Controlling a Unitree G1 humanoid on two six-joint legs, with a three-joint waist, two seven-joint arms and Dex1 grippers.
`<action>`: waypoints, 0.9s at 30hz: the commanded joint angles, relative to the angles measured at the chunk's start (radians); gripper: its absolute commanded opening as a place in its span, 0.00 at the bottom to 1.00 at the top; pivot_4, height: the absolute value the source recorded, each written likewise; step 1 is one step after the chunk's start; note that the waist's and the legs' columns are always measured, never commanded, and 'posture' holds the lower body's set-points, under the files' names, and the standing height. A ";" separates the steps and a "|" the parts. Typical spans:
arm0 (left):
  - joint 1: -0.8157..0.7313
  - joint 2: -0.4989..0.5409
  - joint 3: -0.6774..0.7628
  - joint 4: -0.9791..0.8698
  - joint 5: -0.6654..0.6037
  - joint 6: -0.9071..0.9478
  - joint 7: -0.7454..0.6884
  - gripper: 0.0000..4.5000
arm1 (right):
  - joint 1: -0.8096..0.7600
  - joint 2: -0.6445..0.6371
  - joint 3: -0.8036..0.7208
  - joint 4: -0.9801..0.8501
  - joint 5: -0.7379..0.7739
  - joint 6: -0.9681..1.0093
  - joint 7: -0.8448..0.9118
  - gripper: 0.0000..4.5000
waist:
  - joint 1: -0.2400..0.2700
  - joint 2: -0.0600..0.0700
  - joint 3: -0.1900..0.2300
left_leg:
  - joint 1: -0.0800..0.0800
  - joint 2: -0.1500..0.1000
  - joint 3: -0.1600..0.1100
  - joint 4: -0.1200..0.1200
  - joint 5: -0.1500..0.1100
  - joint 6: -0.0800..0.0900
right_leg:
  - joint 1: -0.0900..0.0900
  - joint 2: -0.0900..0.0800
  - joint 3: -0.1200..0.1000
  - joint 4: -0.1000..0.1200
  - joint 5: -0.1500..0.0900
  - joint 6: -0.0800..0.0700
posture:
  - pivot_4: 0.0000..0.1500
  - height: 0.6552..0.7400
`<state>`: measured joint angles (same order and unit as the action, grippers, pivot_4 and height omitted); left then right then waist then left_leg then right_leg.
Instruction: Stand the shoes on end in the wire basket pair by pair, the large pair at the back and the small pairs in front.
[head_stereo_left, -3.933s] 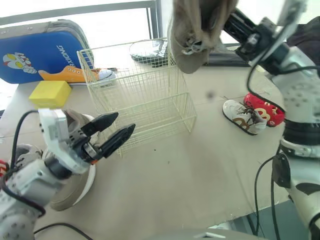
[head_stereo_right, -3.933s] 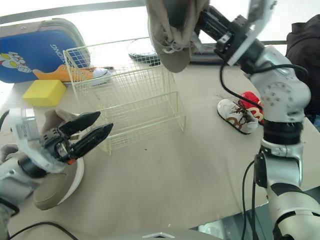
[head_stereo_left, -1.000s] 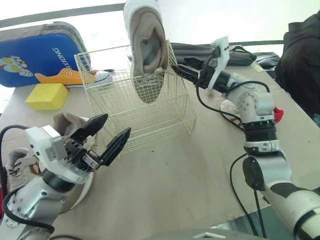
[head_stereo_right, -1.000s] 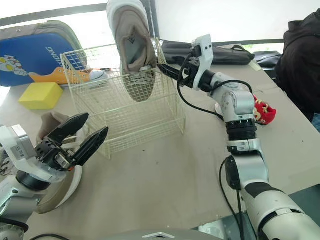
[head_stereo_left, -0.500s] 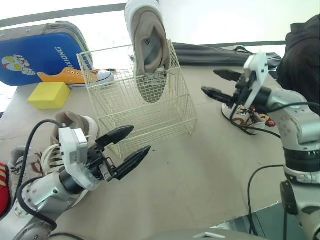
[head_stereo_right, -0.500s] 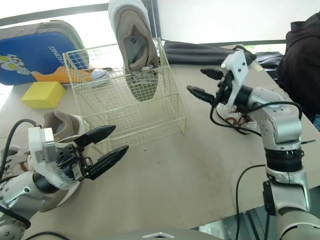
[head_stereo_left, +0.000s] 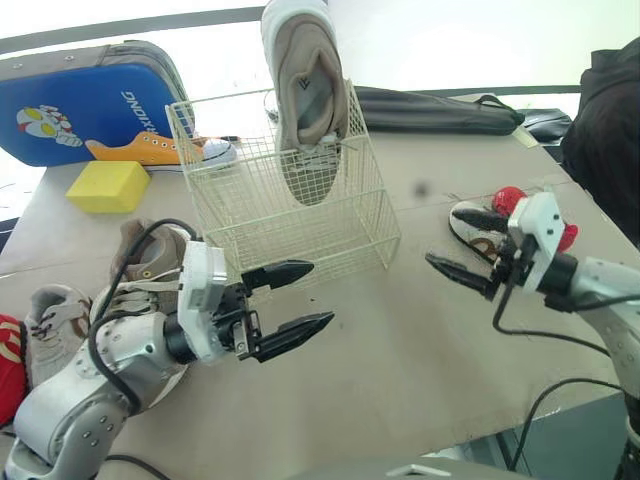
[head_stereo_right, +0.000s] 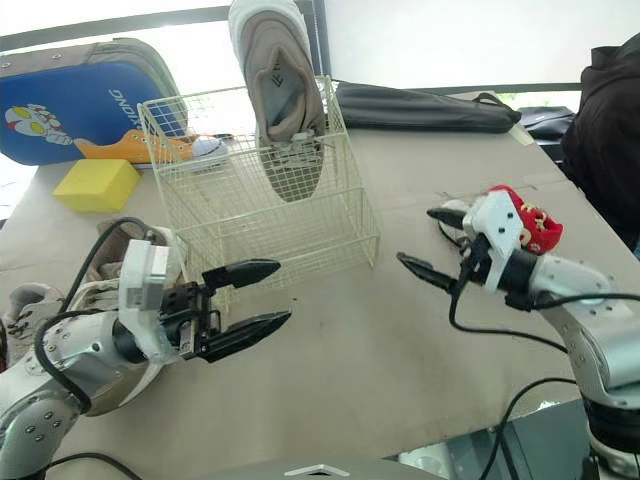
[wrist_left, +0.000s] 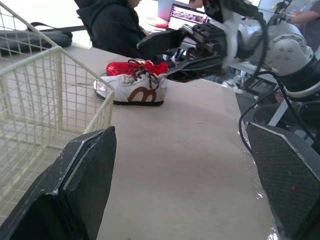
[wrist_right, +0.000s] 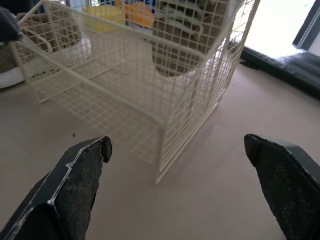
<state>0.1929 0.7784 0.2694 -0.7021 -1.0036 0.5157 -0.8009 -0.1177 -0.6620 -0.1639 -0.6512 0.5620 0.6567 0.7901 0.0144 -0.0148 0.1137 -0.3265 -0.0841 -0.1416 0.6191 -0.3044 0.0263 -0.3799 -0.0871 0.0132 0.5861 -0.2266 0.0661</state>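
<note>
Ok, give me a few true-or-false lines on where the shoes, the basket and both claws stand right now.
1. One beige shoe stands on end at the back of the basket. True.
2. The right claw is shut on the white shoe. False: it is open and empty, beside that shoe.
3. The left claw is open and holds nothing. True.
4. The orange shoe is inside the basket. False: it lies on the table behind the basket, by the blue case.
5. The red shoe lies right beside the white shoe. True.
</note>
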 joint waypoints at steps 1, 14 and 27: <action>0.067 -0.037 0.095 0.004 -0.057 0.012 0.065 1.00 | 0.010 -0.014 -0.005 -0.083 0.069 -0.057 0.063 0.98 | -0.006 0.000 0.000 | 0.000 0.000 0.000 0.000 0.000 0.000 | 0.000 0.000 0.000 0.000 0.000 0.000 | 1.00 1.00; 0.552 0.247 0.884 0.508 -0.261 0.417 -0.037 1.00 | -0.262 0.045 0.187 0.038 0.195 -0.124 0.257 0.98 | 0.012 -0.009 0.005 | 0.002 0.001 -0.003 0.000 0.000 0.000 | 0.003 0.002 -0.005 0.001 -0.004 -0.001 | 1.00 1.00; 0.095 0.537 0.298 0.929 0.139 0.432 -0.228 1.00 | -0.238 -0.005 0.152 -0.029 0.225 -0.148 0.284 0.98 | -0.009 -0.009 0.006 | 0.003 0.001 -0.002 -0.003 0.000 -0.001 | 0.000 0.000 -0.010 0.003 -0.002 0.002 | 1.00 1.00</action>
<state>0.3194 1.2980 0.6289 0.1821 -0.9206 0.9721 -0.9957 -0.3482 -0.6595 0.0200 -0.6317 0.7577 0.5204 1.0809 0.0054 -0.0237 0.1193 -0.3235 -0.0824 -0.1424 0.6155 -0.3044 0.0251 -0.3802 -0.0871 0.0033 0.5893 -0.2281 0.0683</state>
